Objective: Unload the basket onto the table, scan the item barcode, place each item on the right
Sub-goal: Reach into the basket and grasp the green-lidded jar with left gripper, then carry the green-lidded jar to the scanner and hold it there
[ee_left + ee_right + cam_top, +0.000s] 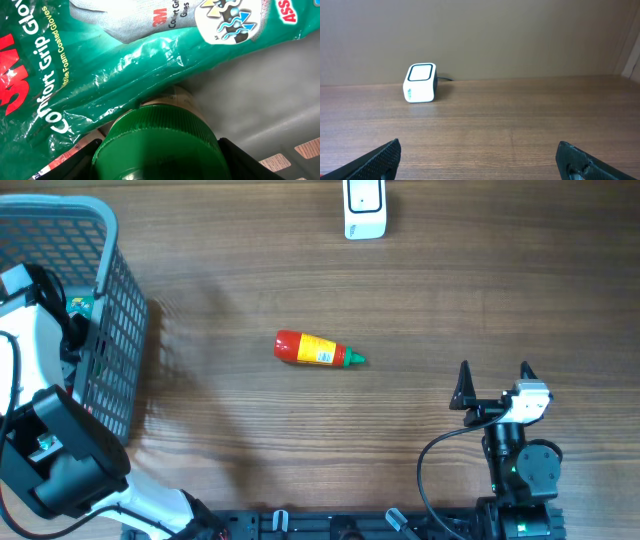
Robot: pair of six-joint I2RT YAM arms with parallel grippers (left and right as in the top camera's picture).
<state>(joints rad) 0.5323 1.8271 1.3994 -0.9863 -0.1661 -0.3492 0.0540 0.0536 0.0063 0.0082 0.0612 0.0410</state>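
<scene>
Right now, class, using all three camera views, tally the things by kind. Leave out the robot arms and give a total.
Sauce bottle: 1
Barcode scanner: 1
Basket: 1
Glove pack: 1
Green-lidded container: 1
Total: 5

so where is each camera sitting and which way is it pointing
overhead: above the table, looking straight down on basket, sauce bottle, scanner; left arm and open right gripper show.
left wrist: inside the basket, close on a green lid and glove packet; own fingers flank the lid.
right wrist: low over the table, facing the scanner; own fingertips in the bottom corners.
shared: overhead and right wrist both see the scanner.
</scene>
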